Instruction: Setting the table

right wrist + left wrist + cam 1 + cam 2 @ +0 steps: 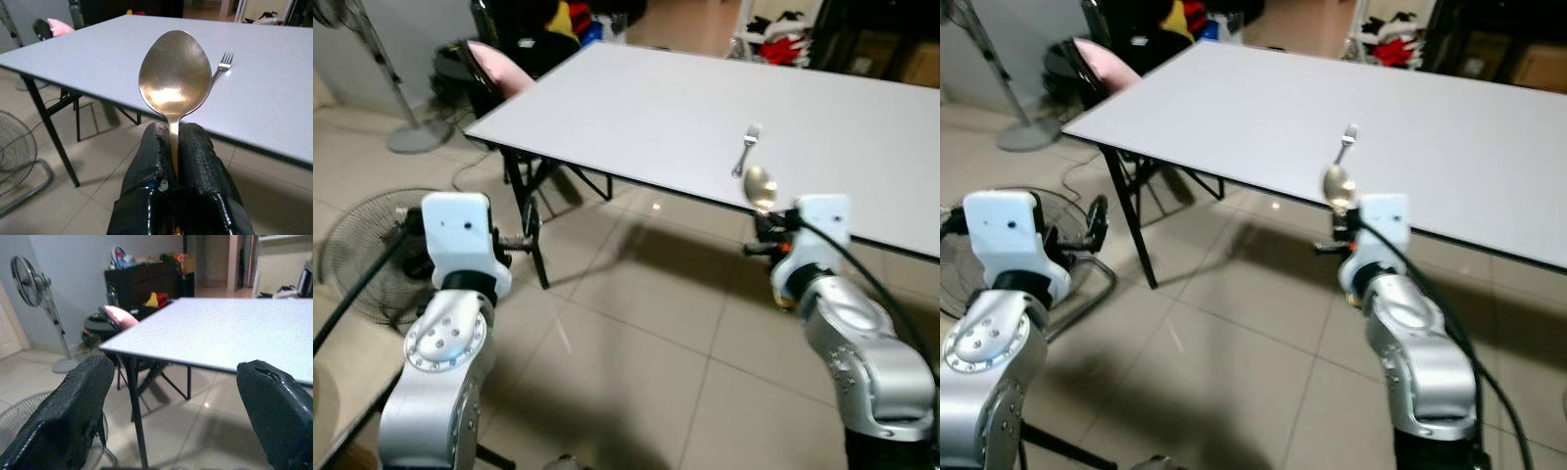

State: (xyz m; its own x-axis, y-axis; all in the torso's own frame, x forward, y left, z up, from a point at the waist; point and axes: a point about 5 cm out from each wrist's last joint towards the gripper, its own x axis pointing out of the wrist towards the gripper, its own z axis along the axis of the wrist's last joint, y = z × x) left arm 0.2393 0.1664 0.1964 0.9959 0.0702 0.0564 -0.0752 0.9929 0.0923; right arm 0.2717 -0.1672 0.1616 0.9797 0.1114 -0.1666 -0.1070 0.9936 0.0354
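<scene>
A gold-toned spoon (175, 78) stands bowl-up between the fingers of my right gripper (173, 147), which is shut on its handle. In the eye views the spoon (760, 186) sits at the near edge of the white table (636, 108). A silver fork (747, 149) lies on the table just beyond the spoon, tines pointing away. My left gripper (176, 401) is open with nothing between its fingers, held above table height left of the table's near corner.
A floor fan (367, 250) lies on the tiles at the left. A standing fan (396, 117) is by the wall. A chair with a pink cushion (499, 67) stands at the table's left end. A dark cabinet (142, 281) is behind.
</scene>
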